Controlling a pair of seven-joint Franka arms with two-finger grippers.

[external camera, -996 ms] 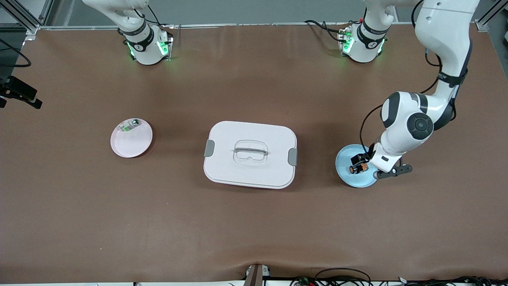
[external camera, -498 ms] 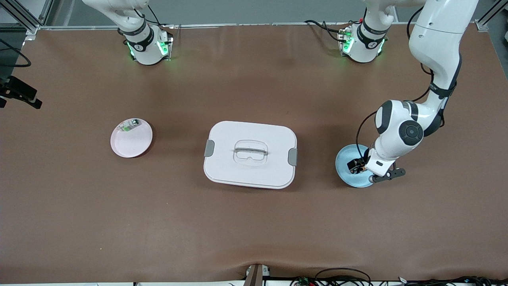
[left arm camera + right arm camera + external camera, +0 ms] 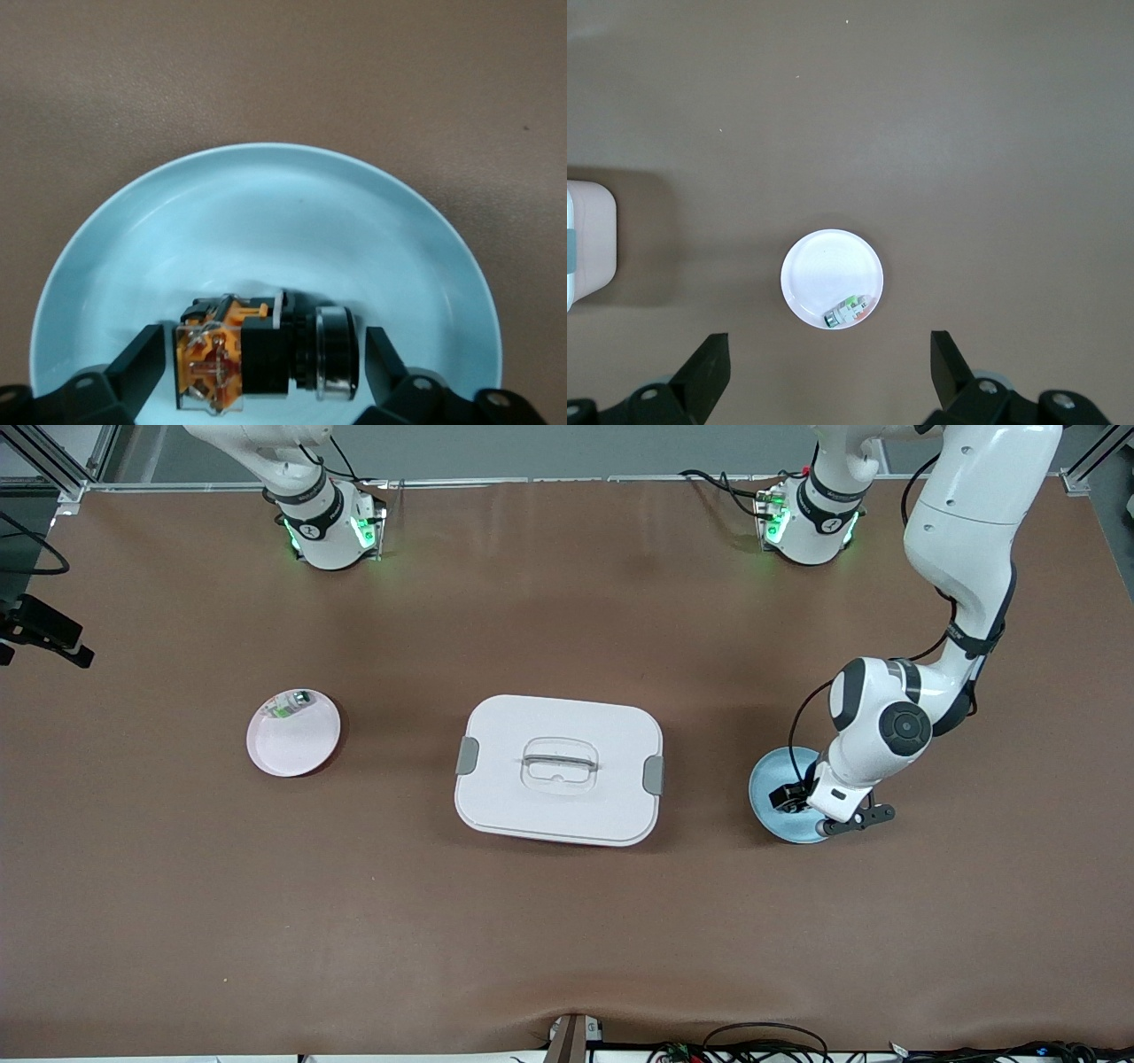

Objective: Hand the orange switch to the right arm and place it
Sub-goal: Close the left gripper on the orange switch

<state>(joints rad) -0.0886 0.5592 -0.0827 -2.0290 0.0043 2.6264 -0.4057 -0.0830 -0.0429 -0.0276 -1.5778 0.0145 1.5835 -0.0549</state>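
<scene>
The orange switch lies on its side on the pale blue plate, orange-tan block at one end and round cap at the other. My left gripper is down on that plate and open. One finger stands at each end of the switch with a slim gap. In the front view the left gripper hides the switch. My right gripper hangs open and empty high over the table beside the pink plate. It is at the left edge of the front view.
A white lidded box with a clear handle sits mid-table between the two plates. The pink plate toward the right arm's end holds a small white-and-green component. The box's corner shows in the right wrist view.
The left arm has lowered its gripper onto the blue plate around the switch, which it now covers in the front view. The right arm has not moved.
</scene>
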